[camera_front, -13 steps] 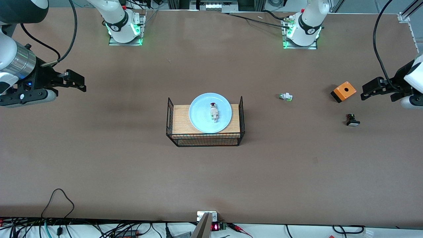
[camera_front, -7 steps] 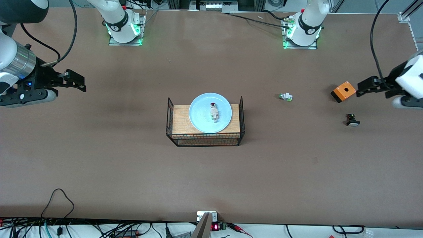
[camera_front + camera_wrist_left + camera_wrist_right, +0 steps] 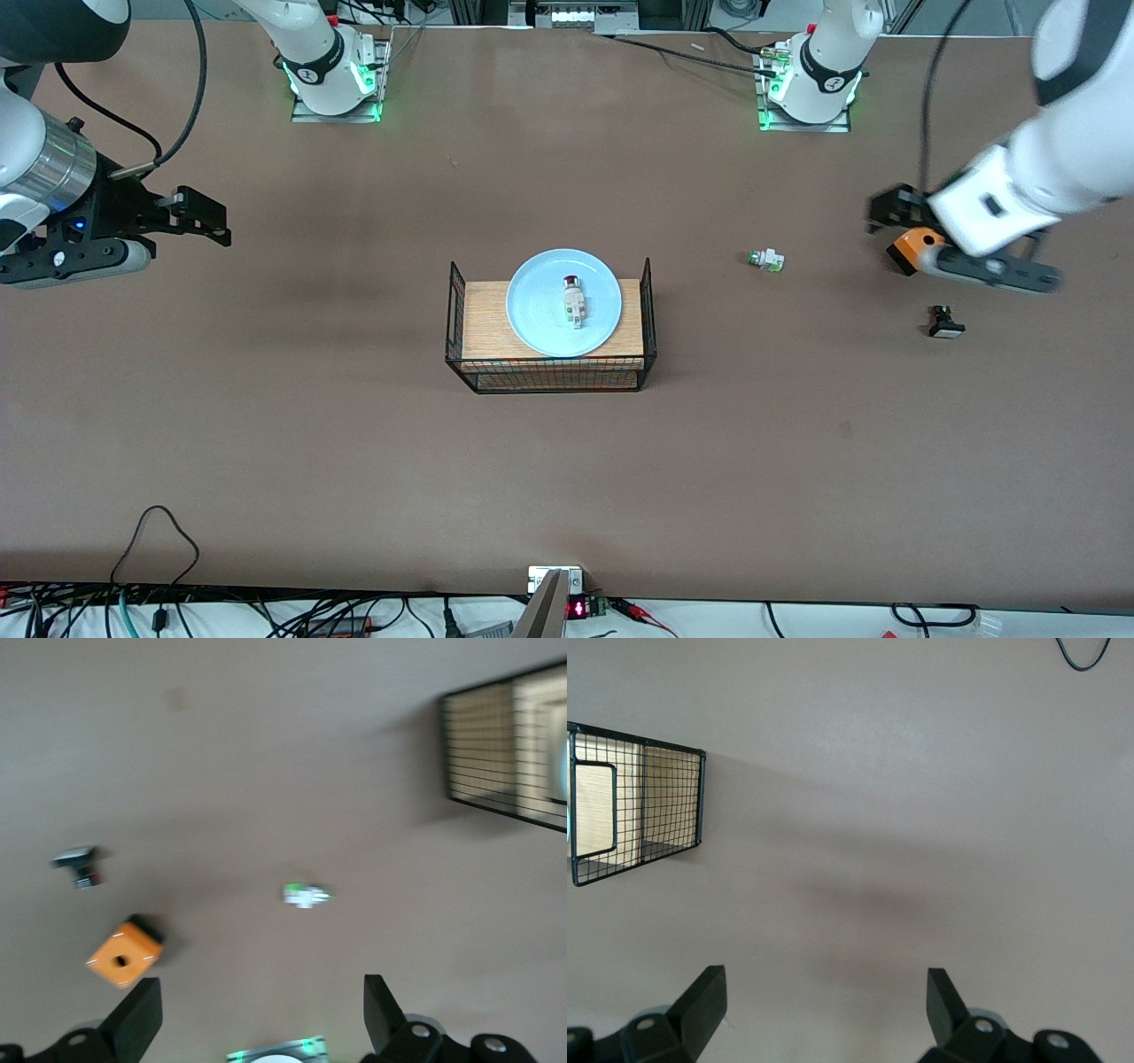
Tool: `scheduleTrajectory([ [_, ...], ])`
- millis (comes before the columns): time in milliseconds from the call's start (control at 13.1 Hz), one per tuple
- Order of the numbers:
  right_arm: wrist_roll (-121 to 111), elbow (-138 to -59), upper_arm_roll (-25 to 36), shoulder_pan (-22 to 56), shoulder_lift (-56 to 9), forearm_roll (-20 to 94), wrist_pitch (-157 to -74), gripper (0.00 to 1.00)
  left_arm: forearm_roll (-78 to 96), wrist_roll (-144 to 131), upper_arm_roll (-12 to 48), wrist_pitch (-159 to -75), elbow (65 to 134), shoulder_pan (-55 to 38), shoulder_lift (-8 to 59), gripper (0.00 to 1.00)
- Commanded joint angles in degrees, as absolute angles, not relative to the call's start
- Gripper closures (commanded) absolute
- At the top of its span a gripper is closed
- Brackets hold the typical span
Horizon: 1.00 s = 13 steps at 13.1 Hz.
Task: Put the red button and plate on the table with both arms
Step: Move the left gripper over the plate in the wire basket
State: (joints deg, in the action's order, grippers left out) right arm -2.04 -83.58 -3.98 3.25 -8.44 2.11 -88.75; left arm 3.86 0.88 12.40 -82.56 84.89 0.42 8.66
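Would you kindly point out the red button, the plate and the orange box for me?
red button (image 3: pixel 573 283), front view, on its dark red cap.
plate (image 3: pixel 535 310), front view, on bare pale blue surface.
orange box (image 3: pixel 124 955), left wrist view, on its top face.

No legible text, labels or brand names anywhere in these views. The only sign-like mark is a small lit red display (image 3: pixel 577 609) at the counter (image 3: pixel 266 425) edge nearest the front camera, and its characters can't be made out. The dark collars on the two arm bases (image 3: pixel 330 75) (image 3: pixel 811 84) carry a small white mark each, not readable.
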Motion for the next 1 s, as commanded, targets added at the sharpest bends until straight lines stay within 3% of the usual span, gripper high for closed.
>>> scheduleTrajectory([
  [0, -2.6, -82.8, -4.0, 3.1, -8.3, 2.9, -87.8, 0.00, 7.9, 0.6, 14.3, -81.3, 83.1, -1.0, 10.3, 0.00],
  [536, -2.6, -82.8, -3.9, 2.9, -8.4, 2.7, -88.1, 0.00, 8.0, -16.6, 14.4, -91.0, 83.1, -14.7, 17.7, 0.00],
  [919, -2.7, -82.8, -3.8, 2.7, -8.5, 2.7, -88.2, 0.00, 6.2, -37.1, 14.3, -104.3, 81.9, -26.2, 24.2, 0.00],
])
